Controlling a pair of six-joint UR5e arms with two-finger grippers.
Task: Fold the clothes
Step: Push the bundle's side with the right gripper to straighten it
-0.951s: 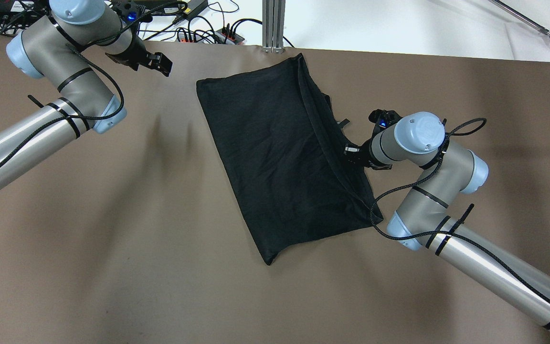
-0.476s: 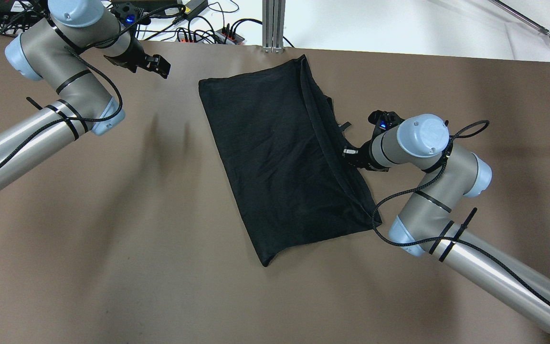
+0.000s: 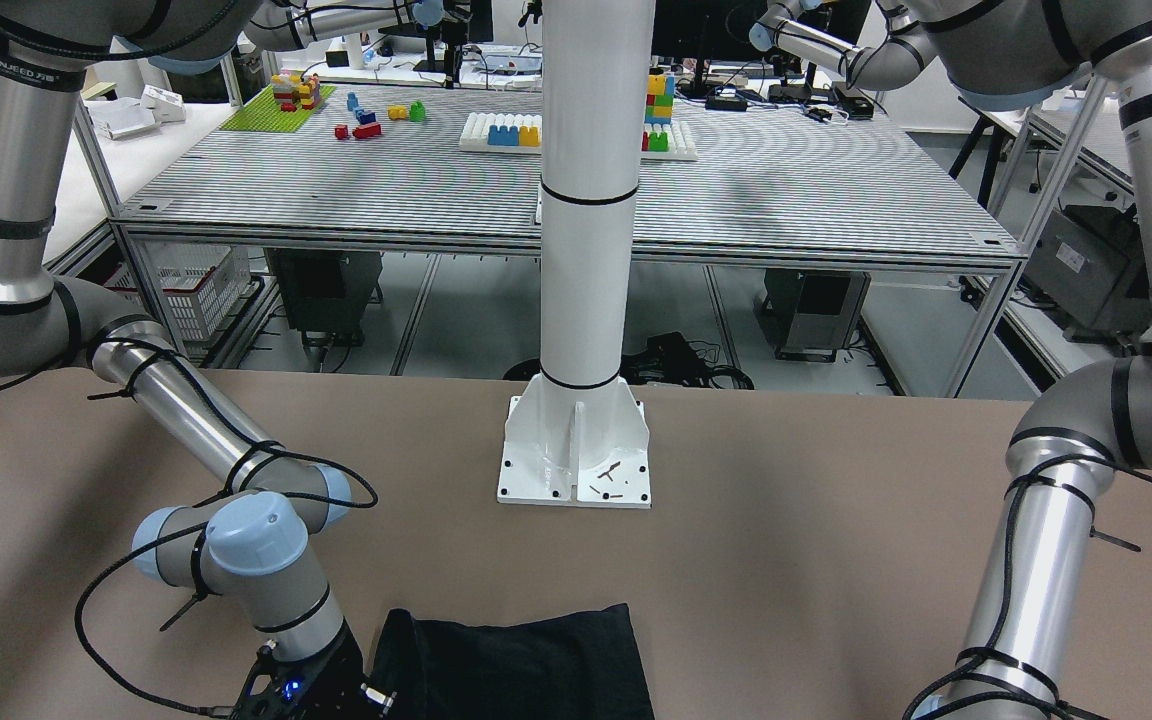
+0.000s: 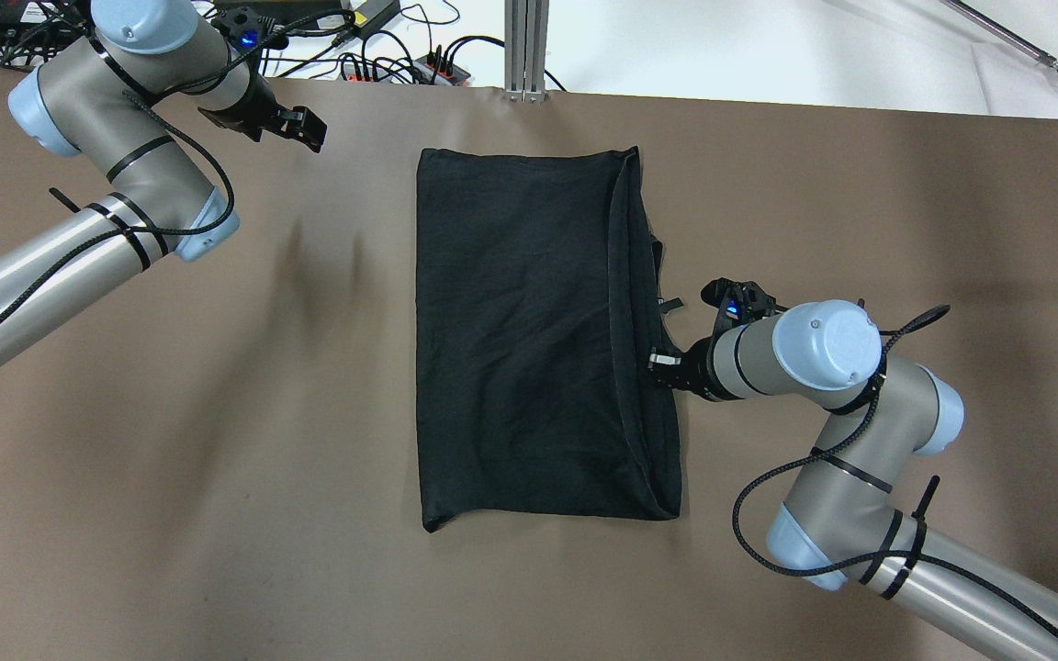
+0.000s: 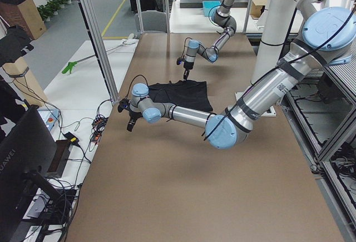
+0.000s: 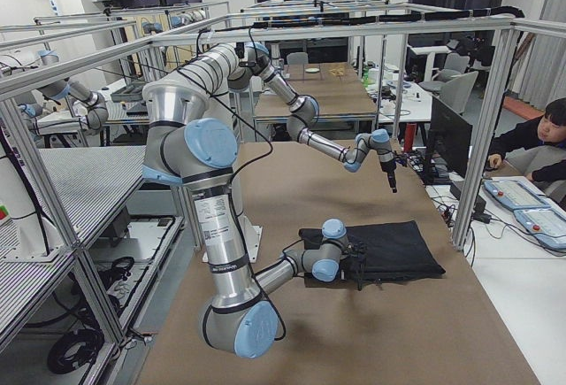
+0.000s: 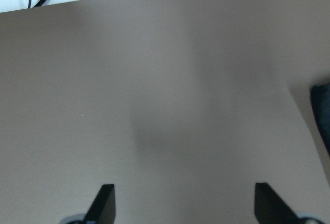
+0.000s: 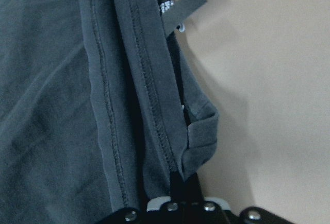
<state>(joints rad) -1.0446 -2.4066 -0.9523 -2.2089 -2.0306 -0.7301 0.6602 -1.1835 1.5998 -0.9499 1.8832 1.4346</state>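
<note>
The clothes (image 4: 520, 340) are one black garment lying flat as an upright rectangle in the middle of the brown table (image 4: 217, 514); they also show at the bottom of the front view as a black cloth (image 3: 516, 665). My right gripper (image 4: 662, 360) is at the garment's right edge, shut on the stitched hem (image 8: 198, 141), with a small label (image 8: 183, 5) sticking out further along that edge. My left gripper (image 4: 309, 128) hovers open over bare table at the far left, well clear of the cloth; its fingertips (image 7: 105, 198) stand wide apart with nothing between them.
Cables and a power strip (image 4: 400, 64) lie past the table's far edge beside an aluminium post (image 4: 526, 46). A white pole on a base plate (image 3: 576, 460) stands at the robot's side of the table. A person (image 6: 539, 137) sits beyond the far edge.
My right gripper has pulled the garment's right edge toward the robot, swinging the cloth from a slant to square with the table. The left gripper has hardly moved.
</note>
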